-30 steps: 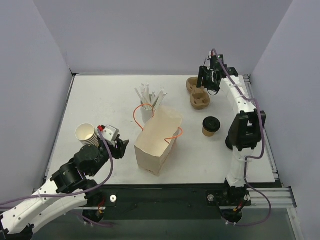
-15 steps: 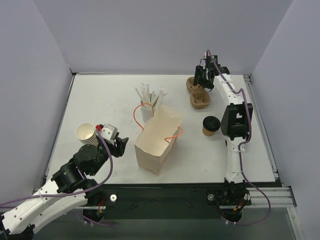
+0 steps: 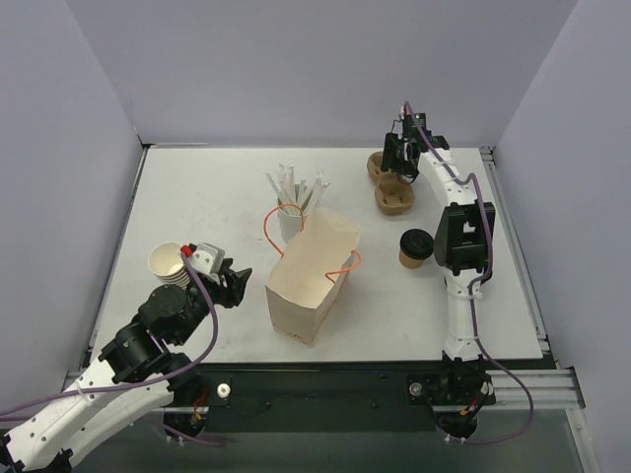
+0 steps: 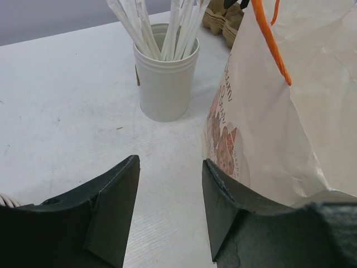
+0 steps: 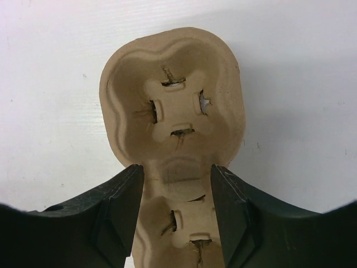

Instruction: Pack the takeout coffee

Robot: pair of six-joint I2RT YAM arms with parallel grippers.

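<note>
Nearest the bases, the left gripper sat high over the table w/ its jaws apart & nothing btwn them: released, empty. Just left of it in the top view stood a stack of lidless paper cups, brown outside, white inside. Right of that gripper the paper bag stood upright, mouth open, w/ orange handles looping off its rim. Only the left wrist view caught the brown print low on the bag's side: a drawing plus a line of lettering running up the panel, too small & skewed to read

The takeout coffee stood upright on the table right of the bag, apart from it, black lid on, just beside the right arm. Neither wrist view showed it

Further back, a white pot of white wrapped sticks stood just behind the bag's far corner. At the far right, the right gripper pointed down at a pulp cup carrier, one finger each side of its narrow waist. Whether they pinched it or only straddled it I couldn't tell. The right wrist view alone showed the carrier's cross-cut slots

Table was plain white, lightly scuffed; walls were pale lilac on 3 sides
</note>
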